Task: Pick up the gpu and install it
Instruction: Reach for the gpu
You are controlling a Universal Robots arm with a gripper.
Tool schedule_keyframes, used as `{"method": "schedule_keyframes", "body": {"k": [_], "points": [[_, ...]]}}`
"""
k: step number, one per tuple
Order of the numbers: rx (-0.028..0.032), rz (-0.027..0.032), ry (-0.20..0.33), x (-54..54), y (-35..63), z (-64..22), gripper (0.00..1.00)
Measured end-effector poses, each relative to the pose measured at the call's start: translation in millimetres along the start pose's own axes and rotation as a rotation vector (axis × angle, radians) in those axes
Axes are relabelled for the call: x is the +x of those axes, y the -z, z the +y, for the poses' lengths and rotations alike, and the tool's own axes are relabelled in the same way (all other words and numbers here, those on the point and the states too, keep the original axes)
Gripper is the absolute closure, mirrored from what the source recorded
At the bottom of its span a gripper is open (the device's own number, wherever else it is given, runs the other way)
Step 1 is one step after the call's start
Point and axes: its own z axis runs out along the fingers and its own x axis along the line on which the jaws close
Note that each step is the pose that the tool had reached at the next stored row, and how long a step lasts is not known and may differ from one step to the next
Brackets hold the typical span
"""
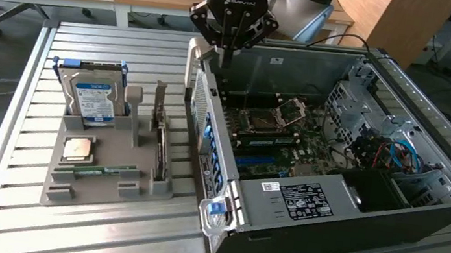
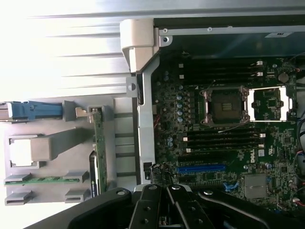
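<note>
Exterior view: thin gpu (image 1: 159, 149) on edge

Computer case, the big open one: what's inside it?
A green motherboard with a square socket, blue cables and a labelled grey box. That box hides the board part beneath it.

Item count:
- Bench (image 1: 88, 239): one.
- Computer case (image 1: 350, 241): one, containing one motherboard (image 1: 293, 142) and one power supply (image 1: 303, 199).
- Grey holder (image 1: 103, 192): one, at 9 o'clock of the case in the exterior view.
- The holder carries one hard drive (image 1: 93, 99), one graphics card (image 1: 158, 137), one memory stick (image 1: 106, 170) and one processor chip (image 1: 77, 147).
</note>
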Motion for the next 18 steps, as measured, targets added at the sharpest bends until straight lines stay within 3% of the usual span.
{"method": "schedule_keyframes", "body": {"k": [18], "points": [[0.0,0.0,0.0,25.4,0.0,-1.9,0.89]]}}
